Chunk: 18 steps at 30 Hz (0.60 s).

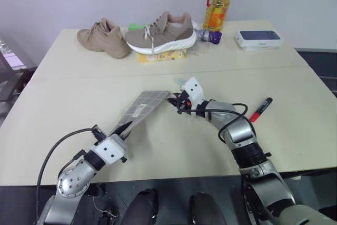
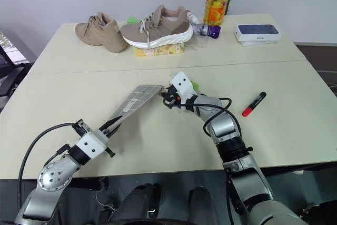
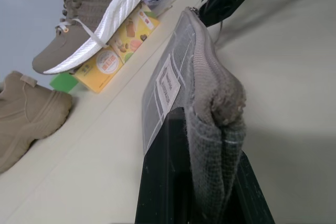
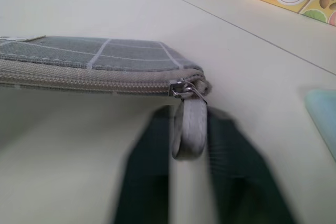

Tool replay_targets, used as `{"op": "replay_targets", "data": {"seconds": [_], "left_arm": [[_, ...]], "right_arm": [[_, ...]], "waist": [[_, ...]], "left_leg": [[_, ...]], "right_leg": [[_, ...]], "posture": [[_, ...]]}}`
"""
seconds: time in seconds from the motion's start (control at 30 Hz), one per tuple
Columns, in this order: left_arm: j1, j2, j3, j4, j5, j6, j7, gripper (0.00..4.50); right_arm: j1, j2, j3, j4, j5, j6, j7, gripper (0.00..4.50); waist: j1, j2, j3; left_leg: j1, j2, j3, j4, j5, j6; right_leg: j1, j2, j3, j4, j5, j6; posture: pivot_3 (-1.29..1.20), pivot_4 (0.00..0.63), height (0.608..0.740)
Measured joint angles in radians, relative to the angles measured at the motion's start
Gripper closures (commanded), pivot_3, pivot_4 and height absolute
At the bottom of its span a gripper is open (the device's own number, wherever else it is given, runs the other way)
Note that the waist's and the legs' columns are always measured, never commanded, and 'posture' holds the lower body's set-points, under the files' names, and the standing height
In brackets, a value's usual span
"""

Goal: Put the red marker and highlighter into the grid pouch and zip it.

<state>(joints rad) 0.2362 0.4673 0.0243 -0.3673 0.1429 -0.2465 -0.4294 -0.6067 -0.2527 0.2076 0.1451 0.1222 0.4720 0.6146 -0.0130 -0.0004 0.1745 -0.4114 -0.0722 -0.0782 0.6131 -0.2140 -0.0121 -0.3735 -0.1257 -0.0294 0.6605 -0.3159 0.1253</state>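
Left gripper (image 1: 123, 128) clamps one end of the grid pouch (image 1: 146, 106), holding it lifted off the table (image 1: 63, 109) and slanting toward one o'clock; its grey fabric carries thin white grid lines and a small white label; right gripper (image 4: 190, 145) is closing on the grey zipper pull (image 4: 189, 129) at the pouch's far corner. At the pouch's three o'clock, well apart, the red marker (image 1: 261, 109) lies on the table; black barrel, red cap.

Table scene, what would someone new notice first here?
The pouch, stretched above the table between both grippers: the left gripper clamps one end, and the right gripper is closing on the zipper pull on the other. The red marker lies alone on the table off to the right. At the far edge sit two tan shoes and an oil bottle.
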Motion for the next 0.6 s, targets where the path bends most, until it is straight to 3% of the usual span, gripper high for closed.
{"op": "replay_targets", "data": {"seconds": [0.3,0.6], "left_arm": [[-0.037,-0.043,-0.018,0.003,0.018,0.042,0.025,4.5],[-0.189,-0.115,-0.114,0.089,0.073,0.107,0.063,4.5]], "right_arm": [[0.019,-0.067,0.074,-0.114,-0.026,-0.021,0.088,4.47],[0.057,-0.171,0.174,-0.3,-0.044,-0.064,0.23,4.47]], "waist": [[0.004,0.0,0.0],[0.001,-0.001,0.001]], "left_leg": [[0.0,0.0,0.0,0.0,0.0,0.0],[0.0,0.0,0.0,0.0,0.0,0.0]], "right_leg": [[0.0,0.0,0.0,-0.001,0.0,0.0],[0.001,0.0,0.0,-0.001,0.0,0.0]], "posture": [[0.0,0.15,0.739],[0.0,0.15,0.739]]}}
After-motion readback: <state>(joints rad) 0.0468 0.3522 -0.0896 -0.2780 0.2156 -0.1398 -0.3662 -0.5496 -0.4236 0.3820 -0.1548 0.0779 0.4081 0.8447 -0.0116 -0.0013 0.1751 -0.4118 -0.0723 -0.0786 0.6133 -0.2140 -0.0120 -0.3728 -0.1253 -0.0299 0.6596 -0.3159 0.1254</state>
